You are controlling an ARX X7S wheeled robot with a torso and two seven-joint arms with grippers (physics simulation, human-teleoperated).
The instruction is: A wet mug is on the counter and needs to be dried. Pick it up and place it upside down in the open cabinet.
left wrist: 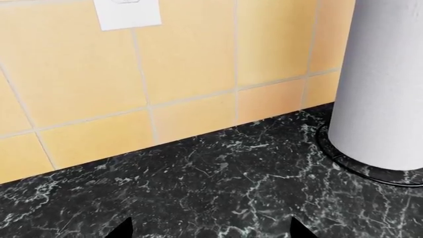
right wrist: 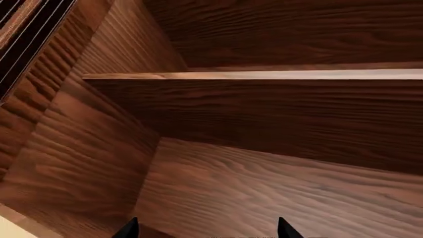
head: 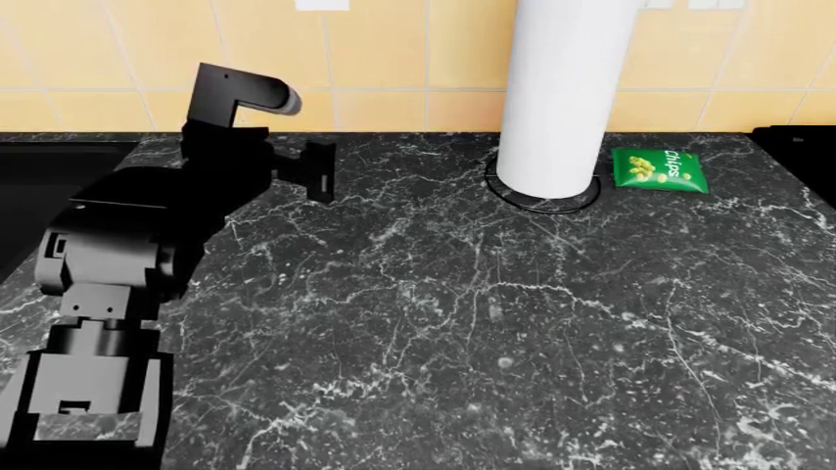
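The mug shows in none of the views. The black marble counter (head: 496, 323) fills the head view. My left gripper (head: 320, 168) hovers over the counter's back left part, near the tiled wall. In the left wrist view the left gripper (left wrist: 211, 230) is open, with only bare marble (left wrist: 198, 183) between its two dark fingertips. My right gripper (right wrist: 208, 230) is open and empty. It faces the inside of the wooden cabinet (right wrist: 278, 124), just below the shelf board. The right arm is out of the head view.
A tall wide white cylinder (head: 565, 88) stands on a black ring base at the counter's back, right of the left gripper. A green chips bag (head: 660, 169) lies beside it. A dark sink recess (head: 39, 186) is at the far left. A white outlet plate (left wrist: 127, 12) sits on the yellow tiled wall.
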